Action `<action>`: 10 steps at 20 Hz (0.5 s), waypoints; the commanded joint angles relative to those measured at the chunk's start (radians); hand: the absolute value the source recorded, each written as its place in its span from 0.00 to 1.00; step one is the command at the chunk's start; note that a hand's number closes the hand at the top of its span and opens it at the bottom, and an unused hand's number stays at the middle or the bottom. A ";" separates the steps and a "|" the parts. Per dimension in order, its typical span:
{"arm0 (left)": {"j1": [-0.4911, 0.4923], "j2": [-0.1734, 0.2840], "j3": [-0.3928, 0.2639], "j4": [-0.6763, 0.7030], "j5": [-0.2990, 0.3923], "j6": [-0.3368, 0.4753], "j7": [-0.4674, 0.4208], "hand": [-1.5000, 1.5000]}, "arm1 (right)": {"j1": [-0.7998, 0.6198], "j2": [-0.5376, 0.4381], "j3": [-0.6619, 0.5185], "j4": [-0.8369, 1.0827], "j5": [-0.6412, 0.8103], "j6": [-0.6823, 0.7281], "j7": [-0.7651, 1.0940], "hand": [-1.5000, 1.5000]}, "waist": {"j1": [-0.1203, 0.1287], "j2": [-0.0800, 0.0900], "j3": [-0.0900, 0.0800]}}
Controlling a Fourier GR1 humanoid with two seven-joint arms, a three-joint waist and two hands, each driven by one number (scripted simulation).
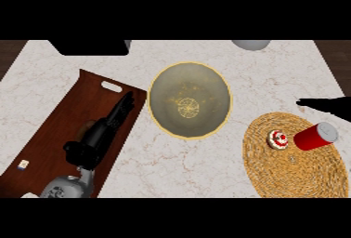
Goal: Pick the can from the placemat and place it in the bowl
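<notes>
Nearest, low on the left, the robot's grey forearm ends in the black left hand (103,132), its fingers stretched straight and holding nothing, lying over a long dark wooden tray (48,139) with a handle slot. Past it, on the pale marble counter (205,172), stands a wide, round olive bowl with a yellow rim (190,100). Right of the bowl lies a round woven straw placemat (295,172); the red can with a silver top (315,136) rests on its upper edge, tilted, beside a small red-and-white round piece (277,139).
</notes>
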 commanded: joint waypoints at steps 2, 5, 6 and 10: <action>0.018 -0.022 0.002 -0.037 -0.027 -0.005 0.026 0.50 | 0.071 0.022 -0.023 -0.010 0.098 -0.104 -0.093 0.00 | 0.000 -0.001 0.000; -0.028 -0.013 0.048 0.026 -0.001 -0.044 0.010 0.50 | 0.088 0.042 -0.004 0.024 0.189 -0.204 -0.107 0.00 | 0.000 0.001 0.000; 0.081 -0.023 -0.004 -0.068 -0.038 -0.010 0.003 0.50 | 0.131 0.078 -0.015 -0.080 0.169 -0.194 -0.025 0.00 | -0.001 -0.002 0.000; 0.072 -0.014 0.046 0.009 -0.022 -0.071 -0.066 0.50 | 0.084 0.096 -0.024 0.036 0.249 -0.224 -0.086 0.00 | 0.003 0.000 0.000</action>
